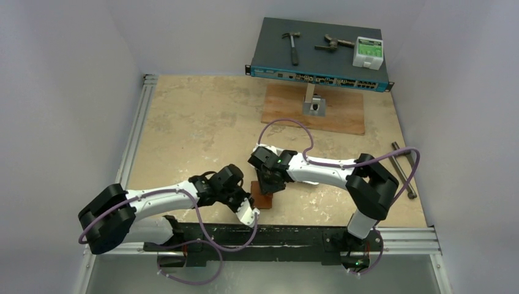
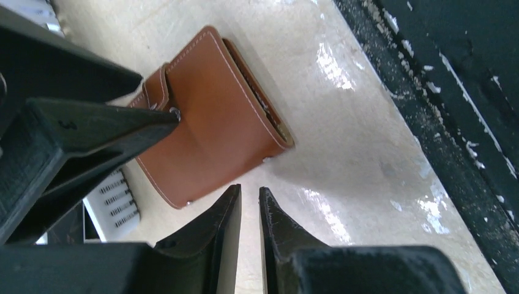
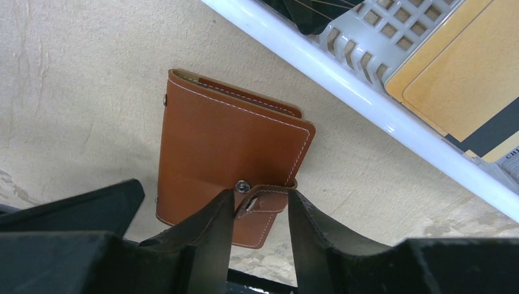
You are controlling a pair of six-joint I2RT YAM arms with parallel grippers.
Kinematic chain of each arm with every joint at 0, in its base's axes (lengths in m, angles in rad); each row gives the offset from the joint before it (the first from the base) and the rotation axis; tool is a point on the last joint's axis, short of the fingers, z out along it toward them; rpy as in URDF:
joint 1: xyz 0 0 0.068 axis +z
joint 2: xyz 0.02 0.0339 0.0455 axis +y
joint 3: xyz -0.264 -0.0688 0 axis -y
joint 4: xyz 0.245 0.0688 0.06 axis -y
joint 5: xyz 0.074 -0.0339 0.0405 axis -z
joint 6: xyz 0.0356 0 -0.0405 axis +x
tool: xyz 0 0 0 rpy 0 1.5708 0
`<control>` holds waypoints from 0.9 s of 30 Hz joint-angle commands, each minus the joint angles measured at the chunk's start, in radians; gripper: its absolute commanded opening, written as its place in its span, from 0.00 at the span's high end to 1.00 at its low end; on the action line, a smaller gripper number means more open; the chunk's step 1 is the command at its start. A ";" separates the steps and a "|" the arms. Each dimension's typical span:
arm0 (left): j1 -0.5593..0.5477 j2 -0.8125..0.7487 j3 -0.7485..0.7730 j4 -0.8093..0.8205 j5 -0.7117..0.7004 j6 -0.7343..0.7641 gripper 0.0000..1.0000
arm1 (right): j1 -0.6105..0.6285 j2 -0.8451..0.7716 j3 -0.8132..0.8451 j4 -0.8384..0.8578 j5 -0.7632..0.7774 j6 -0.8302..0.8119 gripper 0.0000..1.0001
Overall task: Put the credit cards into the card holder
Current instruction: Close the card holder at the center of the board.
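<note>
Beige stone-look tabletop, white walls: I held the right claw low over the brown card holder, which lay folded and flat near the table's front edge, between my 2 arms. Its long side ran away from that claw, with the snap tab at the near end and 1 finger either side of it. Whether they had clamped it, I could not tell. My left claw hung just beside the holder, all but closed and empty. Several credit cards sat in the white tray alongside.
</note>
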 commanded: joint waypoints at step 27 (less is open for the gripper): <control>-0.081 0.084 0.012 0.077 -0.008 0.053 0.82 | -0.017 -0.082 0.007 -0.022 -0.036 -0.011 0.69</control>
